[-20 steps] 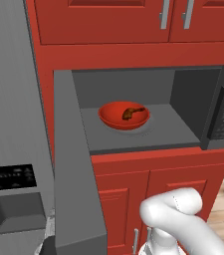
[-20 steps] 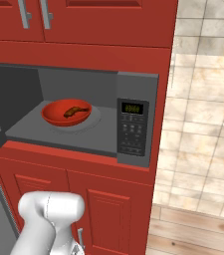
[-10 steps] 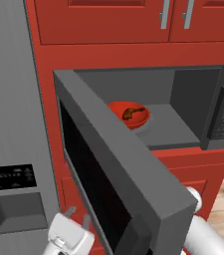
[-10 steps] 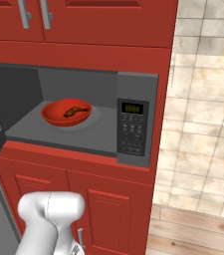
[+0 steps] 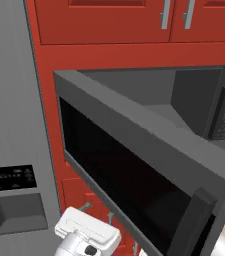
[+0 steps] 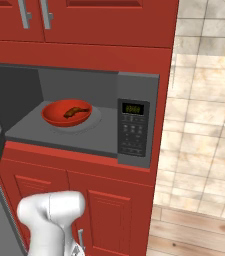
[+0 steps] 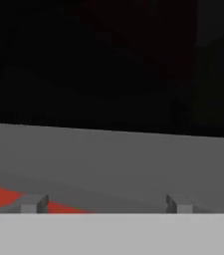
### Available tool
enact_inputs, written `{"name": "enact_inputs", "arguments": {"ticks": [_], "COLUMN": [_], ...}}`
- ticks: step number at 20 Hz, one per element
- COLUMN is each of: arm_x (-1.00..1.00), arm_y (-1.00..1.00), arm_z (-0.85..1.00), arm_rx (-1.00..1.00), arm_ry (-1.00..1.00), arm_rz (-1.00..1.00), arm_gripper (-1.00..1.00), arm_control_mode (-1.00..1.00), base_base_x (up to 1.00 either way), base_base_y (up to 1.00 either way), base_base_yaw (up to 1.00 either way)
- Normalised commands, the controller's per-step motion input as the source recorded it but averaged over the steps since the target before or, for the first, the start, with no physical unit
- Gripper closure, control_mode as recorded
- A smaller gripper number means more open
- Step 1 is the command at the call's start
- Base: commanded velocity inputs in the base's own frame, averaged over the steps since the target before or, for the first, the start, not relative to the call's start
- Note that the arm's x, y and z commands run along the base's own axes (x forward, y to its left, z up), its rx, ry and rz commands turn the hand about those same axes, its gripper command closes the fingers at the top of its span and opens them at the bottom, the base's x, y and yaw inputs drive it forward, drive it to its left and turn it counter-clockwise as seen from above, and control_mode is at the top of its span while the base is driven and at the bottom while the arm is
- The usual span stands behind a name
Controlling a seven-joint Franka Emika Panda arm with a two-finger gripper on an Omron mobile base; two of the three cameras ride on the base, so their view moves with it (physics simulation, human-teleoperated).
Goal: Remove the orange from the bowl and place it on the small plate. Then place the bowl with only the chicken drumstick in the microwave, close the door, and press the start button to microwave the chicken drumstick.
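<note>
Door (image 5: 149,165) half-swung across the microwave (image 6: 134,127) mouth; bowl (image 6: 66,114) with chicken drumstick (image 6: 76,111) inside. Gripper (image 7: 106,204) fingers apart, door glass close ahead.

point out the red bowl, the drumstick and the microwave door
Glossy red round bowl (image 6: 54,117), right base view, on its front rim.
Dark brown chicken drumstick (image 6: 75,111), right base view, on its meaty middle.
Grey-framed microwave door with dark window (image 5: 119,172), left base view, on the dark glass.

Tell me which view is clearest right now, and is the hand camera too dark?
Right base view: evenly lit, the bowl and chicken drumstick sharp. Left base view: the door looms close, dark glass, no glare. Hand view: upper half near-black, soft; tool tips faint.
</note>
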Motion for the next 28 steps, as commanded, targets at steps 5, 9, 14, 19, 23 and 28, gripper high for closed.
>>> {"name": "enact_inputs", "arguments": {"ticks": [5, 9, 14, 19, 23, 28], "arm_x": [0.00, 0.00, 0.03, 0.13, 0.21, 0.26], "arm_y": [-0.69, -0.63, -0.56, -0.57, -0.55, -0.50], "arm_z": [0.12, 0.19, 0.22, 0.24, 0.27, 0.29], "arm_rx": [0.39, 0.37, 0.36, 0.35, 0.34, 0.33], "arm_ry": [0.00, 0.00, 0.00, 0.00, 0.01, 0.02], "arm_rz": [0.19, 0.16, 0.15, 0.16, 0.17, 0.16], "arm_gripper": [-1.00, -1.00, -1.00, -1.00, -1.00, -1.00], "arm_control_mode": [-1.00, -1.00, -1.00, -1.00, -1.00, -1.00], "base_base_x": [0.00, 0.00, 0.00, 0.00, 0.00, 0.00], "base_base_y": [0.00, 0.00, 0.00, 0.00, 0.00, 0.00], "base_base_yaw": [0.00, 0.00, 0.00, 0.00, 0.00, 0.00]}}
